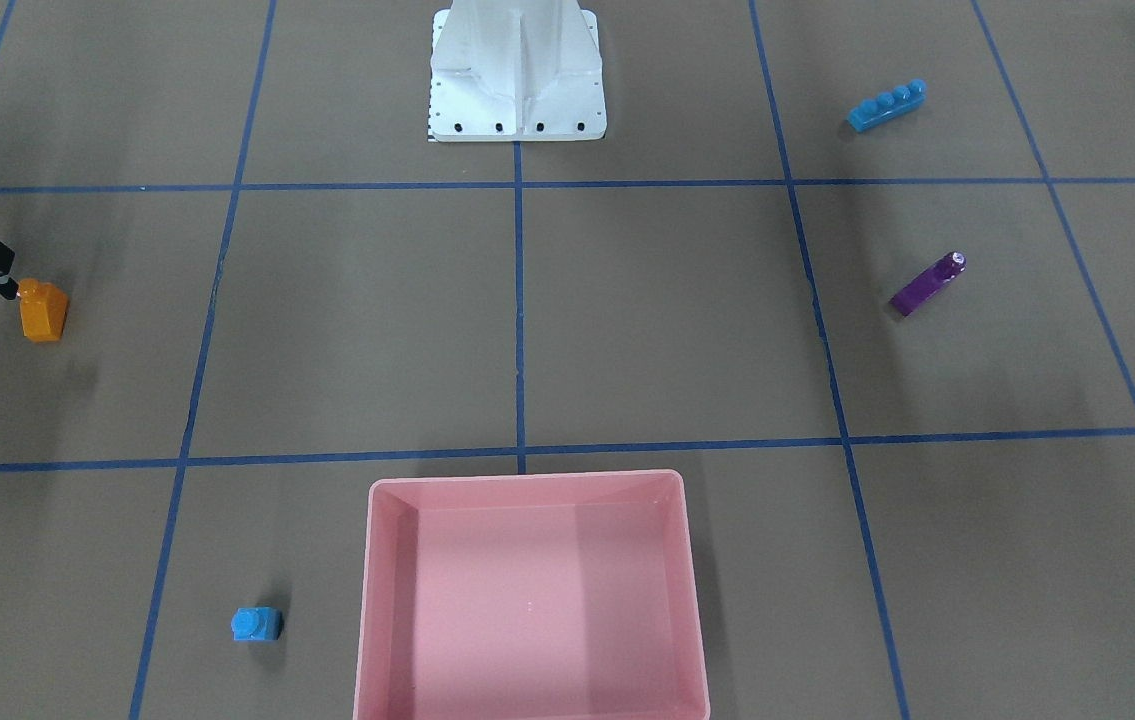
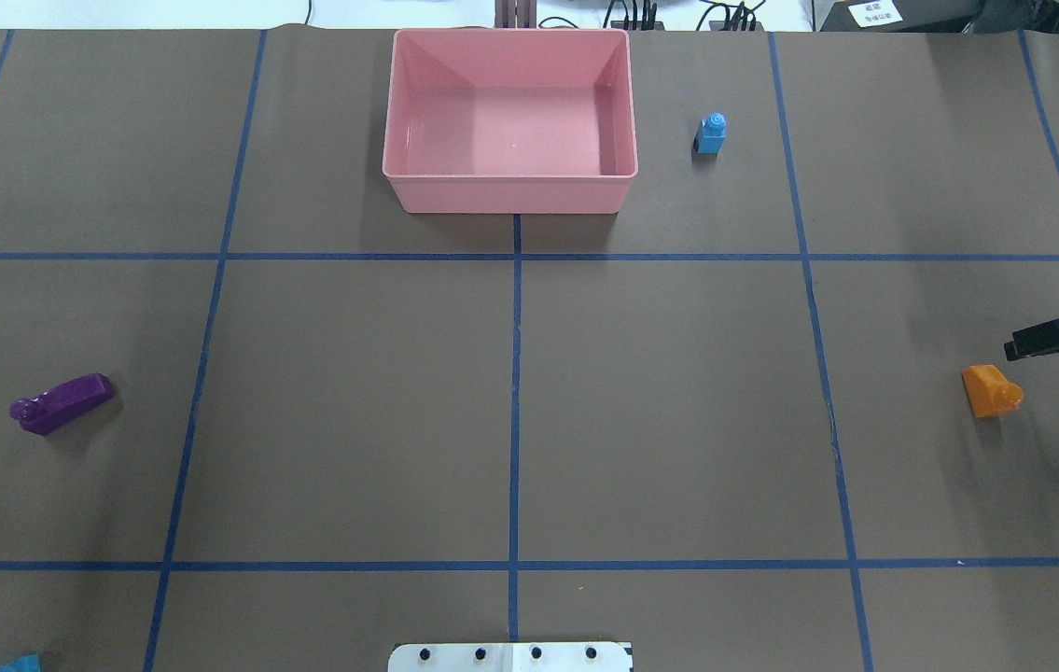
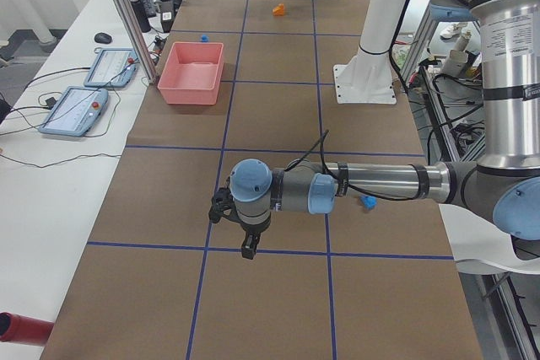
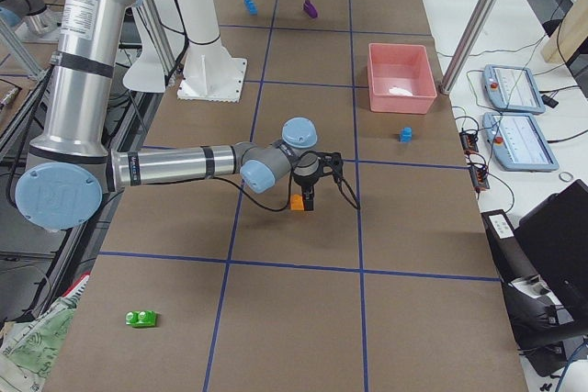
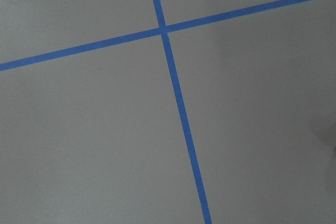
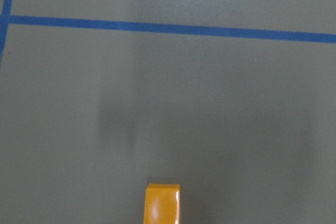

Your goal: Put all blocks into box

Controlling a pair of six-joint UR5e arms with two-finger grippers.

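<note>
The pink box (image 2: 510, 194) stands empty at the table's far middle. The orange block (image 2: 991, 390) lies at the right; my right gripper (image 2: 1012, 352) hovers just beside it, and it is open. The block also shows at the bottom of the right wrist view (image 6: 163, 203). The small blue block (image 2: 712, 133) sits right of the box. The purple wedge (image 2: 62, 403) and the long blue block (image 1: 887, 105) lie on the left side. The green block (image 4: 141, 319) lies far right. My left gripper (image 3: 246, 250) hangs over bare table; it is open.
The white robot base (image 1: 517, 110) stands at the table's near middle edge. Blue tape lines (image 5: 178, 103) grid the brown tabletop. Two teach pendants (image 3: 84, 111) and a metal post (image 3: 126, 14) stand beyond the box's side of the table.
</note>
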